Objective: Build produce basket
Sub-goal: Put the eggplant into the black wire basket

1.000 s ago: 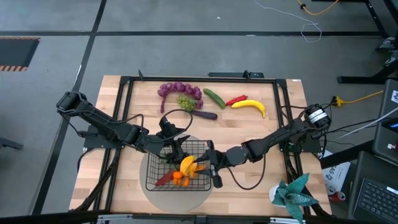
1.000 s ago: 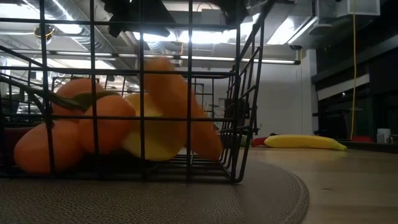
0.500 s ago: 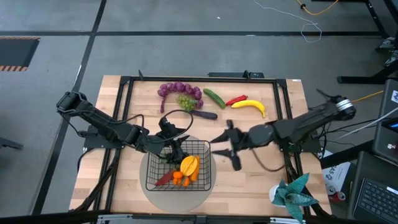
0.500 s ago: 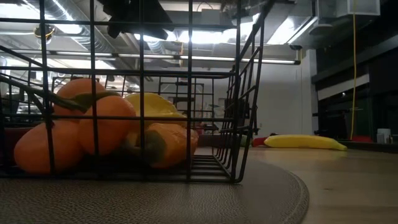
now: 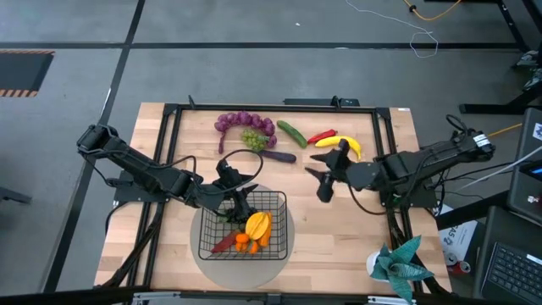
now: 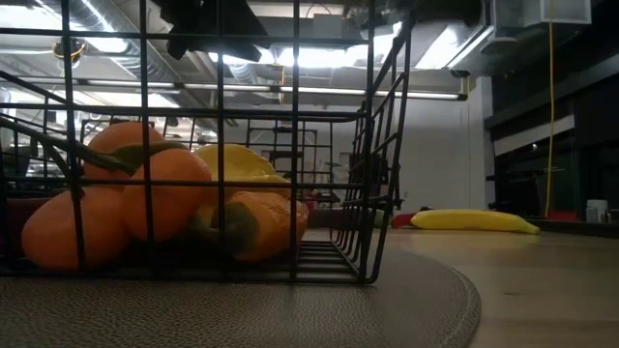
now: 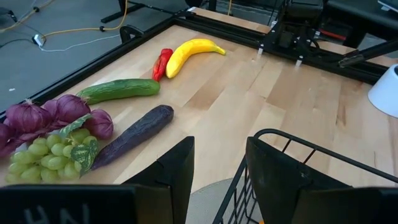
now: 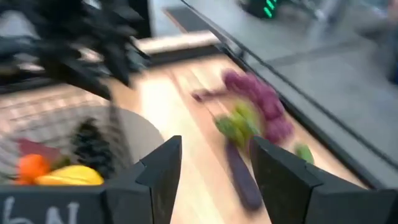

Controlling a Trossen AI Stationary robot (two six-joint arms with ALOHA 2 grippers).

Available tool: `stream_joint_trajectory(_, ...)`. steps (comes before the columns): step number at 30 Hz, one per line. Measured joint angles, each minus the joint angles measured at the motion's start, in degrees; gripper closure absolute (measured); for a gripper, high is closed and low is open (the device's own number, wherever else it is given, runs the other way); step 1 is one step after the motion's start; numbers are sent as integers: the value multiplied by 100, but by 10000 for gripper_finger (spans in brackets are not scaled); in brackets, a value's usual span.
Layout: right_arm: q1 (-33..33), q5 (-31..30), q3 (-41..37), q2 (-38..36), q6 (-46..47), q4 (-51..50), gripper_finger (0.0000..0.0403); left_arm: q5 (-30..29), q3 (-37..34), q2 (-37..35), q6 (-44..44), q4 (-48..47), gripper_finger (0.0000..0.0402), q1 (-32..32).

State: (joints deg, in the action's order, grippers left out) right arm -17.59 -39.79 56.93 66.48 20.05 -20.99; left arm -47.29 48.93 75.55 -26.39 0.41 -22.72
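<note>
1. Your right tool (image 5: 324, 180) hangs over the bare worktop (image 5: 356, 220), with its fingers (image 8: 163, 167) spread wide and nothing between them; it sits just in front of the banana (image 5: 340, 144) and the red chili (image 5: 321, 135), between them and the basket (image 5: 244, 224).
2. Your left tool (image 5: 235, 206) rests at the back rim of the basket with its fingers apart and empty; that arm waits.
3. The basket stands on the round grey mat (image 5: 279, 258) and already holds orange carrots (image 6: 126, 198), a yellow piece (image 5: 257, 225) and a red piece (image 5: 222, 244).
4. Loose produce lies in a row along the far side of the worktop: purple onions (image 5: 241, 124), green grapes (image 5: 253, 138), eggplant (image 5: 278, 156), cucumber (image 5: 292, 133), chili, banana.
5. The right arm is nearer the banana, whose long axis runs roughly across the worktop with a slight slant; judged from this, the tool would close across its width.
6. The right wrist view is smeared, so you cannot read fine detail there, and the low view is blocked mostly by basket wire.
</note>
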Motion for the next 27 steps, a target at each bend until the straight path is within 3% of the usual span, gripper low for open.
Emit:
stream_joint_trajectory(4,450,41,0,155,1137,-671,210,0,0,0,0,2,262,6)
stream_joint_trajectory(8,1193,988,0,377,1222,-722,210,0,0,0,-2,4,262,70)
stream_joint_trajectory(13,2054,1999,0,975,890,-367,210,0,0,0,-4,13,262,173)
stream_joint_trajectory(27,3004,2968,-2,3178,-869,1047,210,369,0,0,-7,2,262,195)
